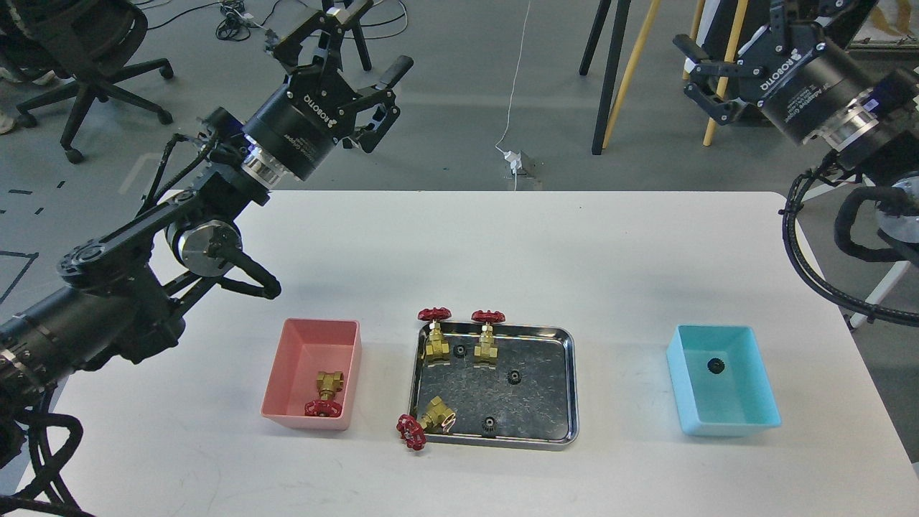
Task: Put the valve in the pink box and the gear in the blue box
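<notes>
The pink box (305,343) stands left of the steel tray (535,431) and holds one valve (327,393) lying flat. The blue box (739,415) stands at the right and holds one gear (714,365). In the tray, two valves (436,336) (487,337) lie at the back edge. A third valve (425,422) lies at the front left corner with its red wheel over the rim. Three gears (459,351) (513,376) (489,424) lie in the tray. My left gripper (375,37) is open and empty, high behind the table's far left. My right gripper (729,21) is open and empty, high at the far right.
The white table (574,251) carries only the two boxes and the tray, all in a row near the front. Beyond the far edge are tripod legs (610,79), wooden poles, floor cables and an office chair (79,64).
</notes>
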